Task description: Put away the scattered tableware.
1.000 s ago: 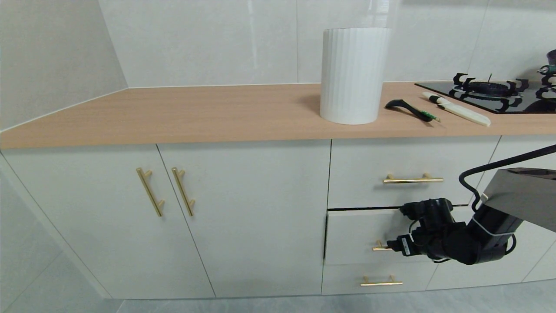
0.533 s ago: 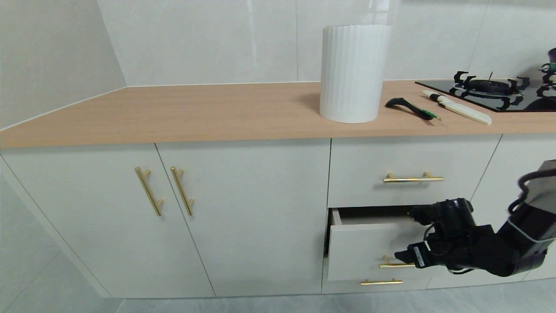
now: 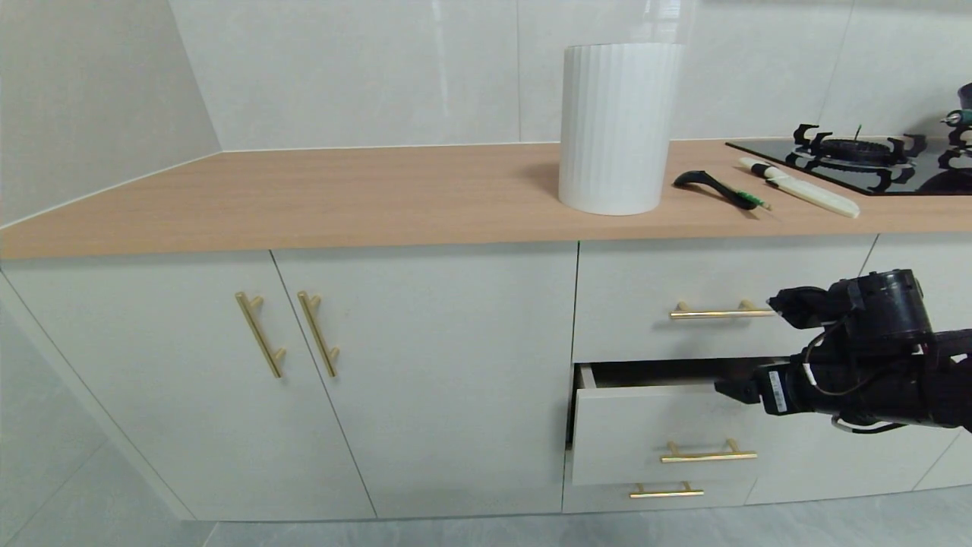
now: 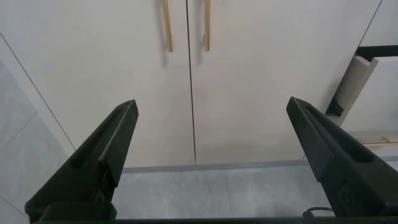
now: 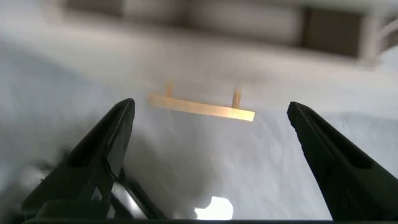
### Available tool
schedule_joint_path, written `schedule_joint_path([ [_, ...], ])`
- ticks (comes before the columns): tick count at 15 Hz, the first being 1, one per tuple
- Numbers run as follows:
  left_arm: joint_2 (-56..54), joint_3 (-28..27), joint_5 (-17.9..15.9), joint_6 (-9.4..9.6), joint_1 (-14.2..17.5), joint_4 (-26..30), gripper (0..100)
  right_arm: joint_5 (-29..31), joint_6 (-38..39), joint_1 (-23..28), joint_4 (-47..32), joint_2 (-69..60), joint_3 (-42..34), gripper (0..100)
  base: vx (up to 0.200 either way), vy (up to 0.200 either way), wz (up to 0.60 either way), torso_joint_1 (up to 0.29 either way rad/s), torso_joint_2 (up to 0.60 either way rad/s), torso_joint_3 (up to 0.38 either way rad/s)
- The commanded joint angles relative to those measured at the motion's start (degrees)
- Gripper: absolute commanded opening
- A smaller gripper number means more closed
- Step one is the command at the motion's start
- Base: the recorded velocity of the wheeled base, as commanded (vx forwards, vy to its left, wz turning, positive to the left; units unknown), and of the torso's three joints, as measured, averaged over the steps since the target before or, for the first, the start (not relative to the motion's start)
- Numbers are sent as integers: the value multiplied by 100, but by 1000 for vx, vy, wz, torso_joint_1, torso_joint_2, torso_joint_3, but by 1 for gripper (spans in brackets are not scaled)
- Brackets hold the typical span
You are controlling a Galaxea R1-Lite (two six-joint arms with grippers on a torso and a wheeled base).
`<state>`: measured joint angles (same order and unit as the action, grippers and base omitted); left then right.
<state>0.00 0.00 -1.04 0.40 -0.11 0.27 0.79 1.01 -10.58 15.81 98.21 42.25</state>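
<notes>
Right claw (image 3: 746, 346) sits in front of the half-open drawer (image 3: 645, 425), above its handle (image 3: 708, 456), jaws spread wide with nothing in them. Left claw (image 4: 211, 107) is gaping too, empty, pointed at the cupboard doors (image 4: 249, 81).

The stuff to stow is up on the bench (image 3: 342, 197), toward its right end near the front edge. There's a cream knife (image 3: 799, 189) lying flat just beside the hob (image 3: 850, 156), and a black tool (image 3: 717, 189) with a green tip between the knife and the white tub (image 3: 616, 128). Can't tell if it's a peeler or a scoop.

My read: both look light and stiff, so weight's no issue, the low profile is. The knife lies flat on smooth wood and I reckon it'll skate if nudged, so come straight down and pinch across the handle, the end nearer the back edge, not the blade. The blade could be ceramic, so I'd treat it as chippy and lower it in gently. The black tool has a humped end standing off the bench, probably the easiest spot to grab
</notes>
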Motion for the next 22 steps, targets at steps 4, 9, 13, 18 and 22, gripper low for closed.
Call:
schedule_joint_path([
  [4, 0, 0, -2, 4, 2, 0, 100, 132, 180, -93, 18, 946, 785, 100, 0, 0, 0, 0, 0, 0],
  [9, 0, 0, -2, -5, 11, 0, 100, 290, 444, -243, 282, 1781, 1048, 100, 0, 0, 0, 0, 0, 0],
  [13, 0, 0, -2, -5, 2, 0, 100, 290, 444, -243, 599, 1957, 1031, 100, 0, 0, 0, 0, 0, 0],
  [18, 0, 0, -2, -5, 2, 0, 100, 492, 444, -243, 871, 2176, 1022, 100, 0, 0, 0, 0, 0, 0],
  [22, 0, 0, -2, -5, 2, 0, 100, 492, 453, -243, 871, 1904, 705, 100, 0, 0, 0, 0, 0, 0],
])
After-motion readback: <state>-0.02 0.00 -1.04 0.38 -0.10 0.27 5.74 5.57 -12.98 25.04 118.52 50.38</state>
